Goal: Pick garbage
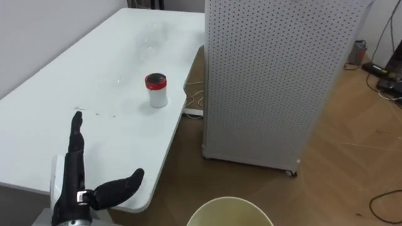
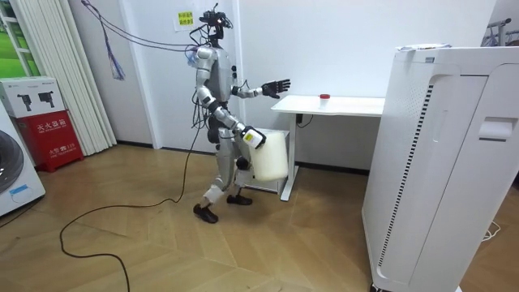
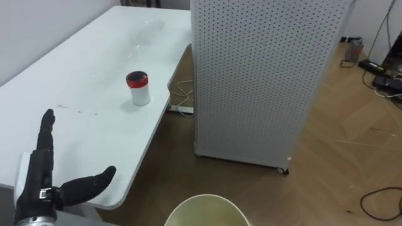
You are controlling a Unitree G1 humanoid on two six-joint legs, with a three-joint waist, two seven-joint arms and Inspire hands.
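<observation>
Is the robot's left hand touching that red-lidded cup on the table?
Apart. The left eye view shows bare table between the open left hand and the cup.

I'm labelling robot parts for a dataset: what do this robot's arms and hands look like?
The left hand is black, with long slim fingers and a thicker thumb, a small white tag at its back and a silvery cuff at the wrist. In the room view both arms are silver-grey with darker joints.
</observation>
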